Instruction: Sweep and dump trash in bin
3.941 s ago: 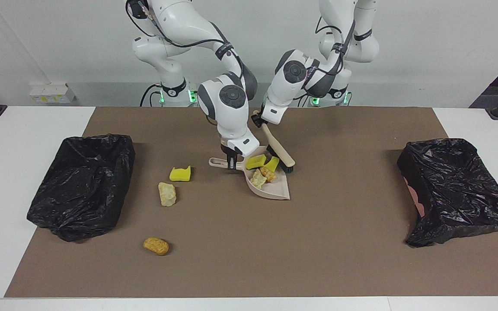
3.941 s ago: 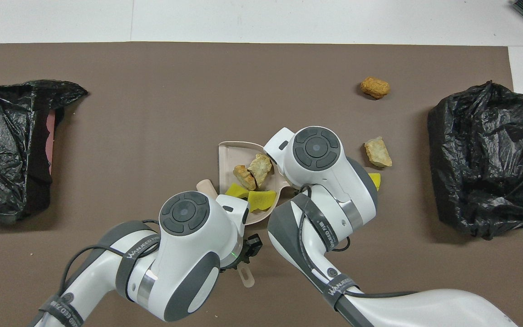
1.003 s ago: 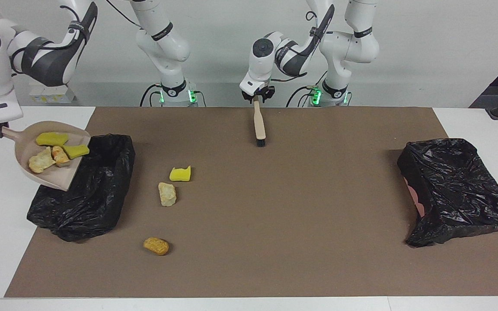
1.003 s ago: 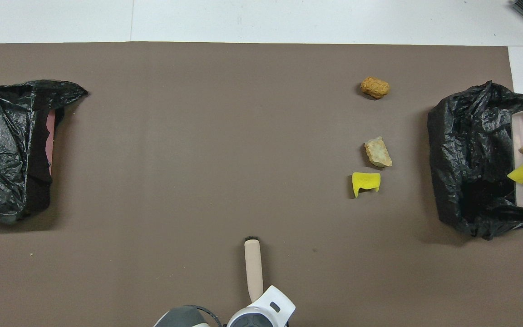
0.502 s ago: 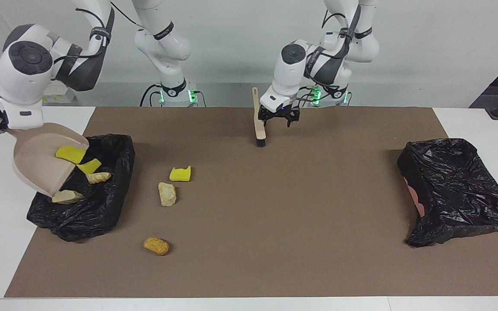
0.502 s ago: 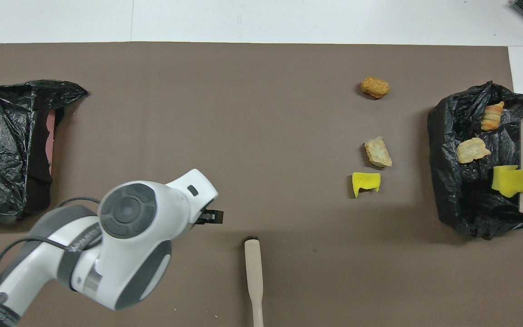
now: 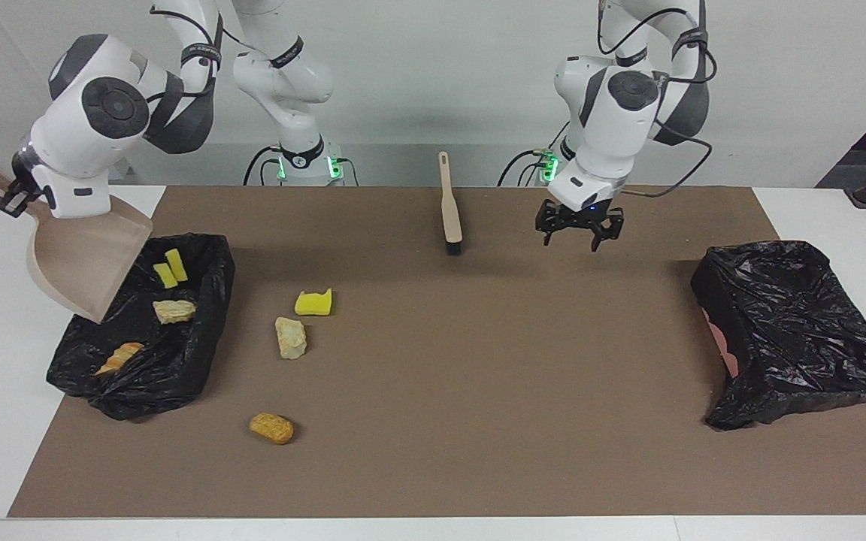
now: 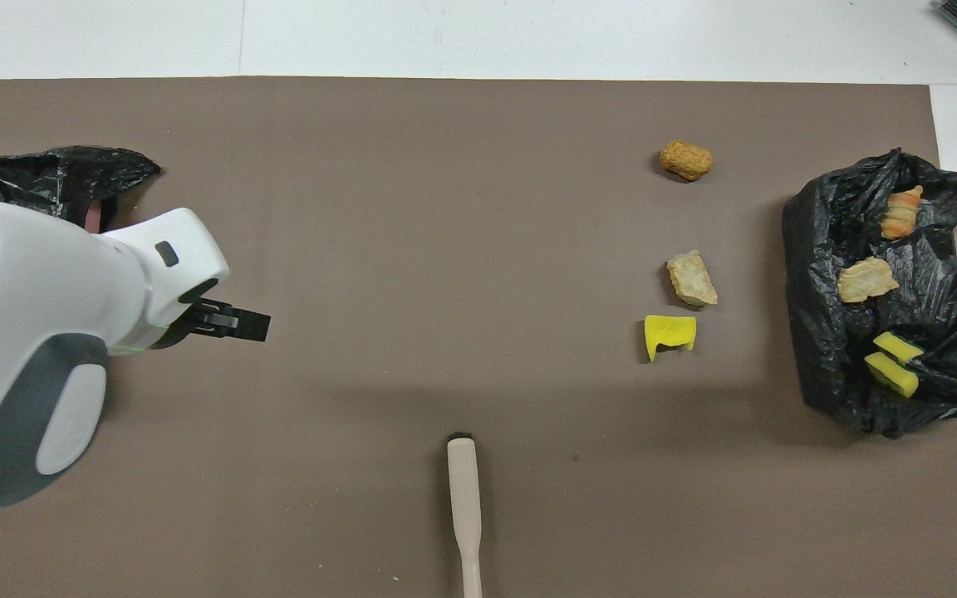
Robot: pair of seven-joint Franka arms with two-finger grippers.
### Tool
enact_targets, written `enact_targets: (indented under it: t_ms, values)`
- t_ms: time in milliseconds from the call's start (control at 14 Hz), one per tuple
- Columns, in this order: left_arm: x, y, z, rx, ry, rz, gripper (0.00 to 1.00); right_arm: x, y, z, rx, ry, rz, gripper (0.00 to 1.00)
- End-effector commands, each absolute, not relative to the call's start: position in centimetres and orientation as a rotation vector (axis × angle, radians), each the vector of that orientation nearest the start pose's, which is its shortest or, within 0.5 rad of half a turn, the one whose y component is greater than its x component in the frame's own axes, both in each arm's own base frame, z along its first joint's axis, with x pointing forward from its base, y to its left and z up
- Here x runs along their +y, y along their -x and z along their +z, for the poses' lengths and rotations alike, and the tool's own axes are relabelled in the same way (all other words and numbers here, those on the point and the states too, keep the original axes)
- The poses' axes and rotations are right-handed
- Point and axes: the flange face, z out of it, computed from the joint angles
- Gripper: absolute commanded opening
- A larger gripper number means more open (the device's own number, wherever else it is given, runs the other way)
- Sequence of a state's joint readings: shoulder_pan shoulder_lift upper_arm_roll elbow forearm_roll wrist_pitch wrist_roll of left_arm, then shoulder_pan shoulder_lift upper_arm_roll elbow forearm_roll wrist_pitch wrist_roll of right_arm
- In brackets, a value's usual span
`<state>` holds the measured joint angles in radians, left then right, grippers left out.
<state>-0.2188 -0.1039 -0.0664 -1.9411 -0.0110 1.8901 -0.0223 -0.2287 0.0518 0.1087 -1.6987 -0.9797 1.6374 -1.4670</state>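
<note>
Right pincer [image 7: 6,201] clamped on tilted dustpan [image 7: 80,263] over bin [image 7: 140,376]; left pincer [image 7: 580,229] apart, empty. Risk: bag edge snagged when lifting away, spilling dumped trash [image 7: 174,309].

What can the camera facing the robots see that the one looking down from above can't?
Only the facing view shows the right pincer gripping the tilted dustpan by its handle, over the bin at that arm's end. Only the facing view shows the whole brush, and the overhead view shows the dustpan only as a sliver at its edge. Both show the open left pincer, four pieces in the bin, and three left on the mat: a yellow sponge, a cream lump, an orange-brown piece.
</note>
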Motion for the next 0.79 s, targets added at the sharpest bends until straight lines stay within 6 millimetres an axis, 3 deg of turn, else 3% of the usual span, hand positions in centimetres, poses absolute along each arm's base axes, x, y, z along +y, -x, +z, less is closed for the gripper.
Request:
enact_targets:
  t_ms: [0,215,287,430,645,717]
  values:
    - [-11.9,-52.8,57.5,0.422,3.097,-0.093,1.0,-15.5,-55.2,59.9,1.648,-1.819,-0.883,0.0]
    - [-9.3,-52.9,62.5,0.547,3.072,-0.119,1.0,-14.5,-54.8,58.8,1.738,-2.061,-0.654,0.0]
    - [-8.3,-53.2,63.5,0.543,3.071,-0.109,1.0,-14.5,-54.6,58.2,1.754,-2.134,-0.587,0.0]
    - [-8.3,-53.5,64.4,0.555,3.076,-0.069,1.0,-13.8,-54.3,57.5,1.747,-2.275,-0.446,0.0]
    - [-6.3,-54.8,64.8,0.499,3.092,-0.014,1.0,-10.0,-53.8,55.1,1.499,-2.514,-0.376,0.0]
    - [-6.7,-55.3,65.1,0.511,3.092,0.0,1.0,-7.1,-53.9,53.8,1.422,-2.571,-0.37,0.0]
